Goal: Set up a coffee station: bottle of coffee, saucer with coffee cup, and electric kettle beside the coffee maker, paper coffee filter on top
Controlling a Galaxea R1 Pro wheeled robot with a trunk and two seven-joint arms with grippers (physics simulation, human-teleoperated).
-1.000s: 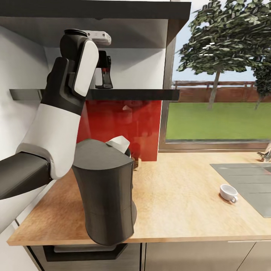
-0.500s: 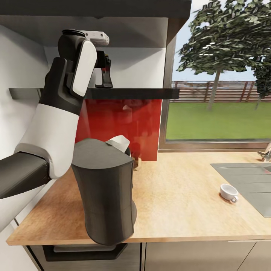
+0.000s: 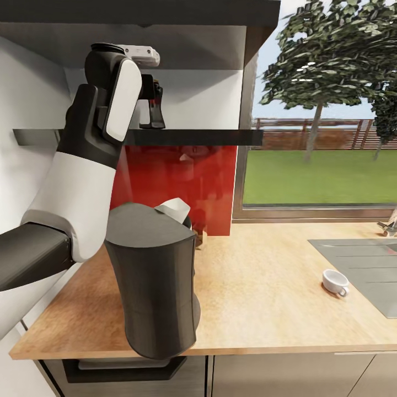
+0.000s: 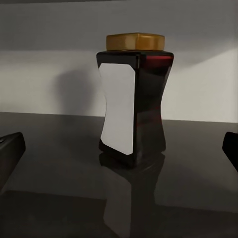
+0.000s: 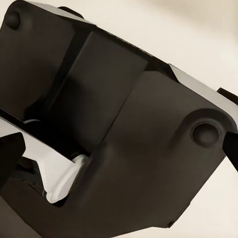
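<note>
The bottle of coffee (image 4: 134,99), a dark brown jar with a white label and a golden cap, stands upright on the glossy black kitchen shelf (image 4: 54,168). My left gripper (image 4: 119,148) is open, and the jar stands ahead of its two fingertips, apart from both. In the head view the left gripper (image 3: 156,109) is raised just above the kitchen shelf (image 3: 220,137). The tall dark grey coffee maker (image 3: 154,286) stands at the front left of the kitchen countertop (image 3: 264,298), with something white (image 3: 175,209) at its top. A white coffee cup (image 3: 334,282) sits far right. My right gripper (image 5: 119,153) is open and holds nothing.
A grey recessed sink (image 3: 364,270) takes up the countertop's right end, beside the cup. A red backsplash panel (image 3: 182,182) hangs under the shelf, and a window (image 3: 320,154) stands to its right. A dark upper cabinet (image 3: 138,14) hangs close above the raised left arm.
My left arm has edged slightly to the left over the shelf in the first half second, then held still. The coffee maker and the cup have not moved.
</note>
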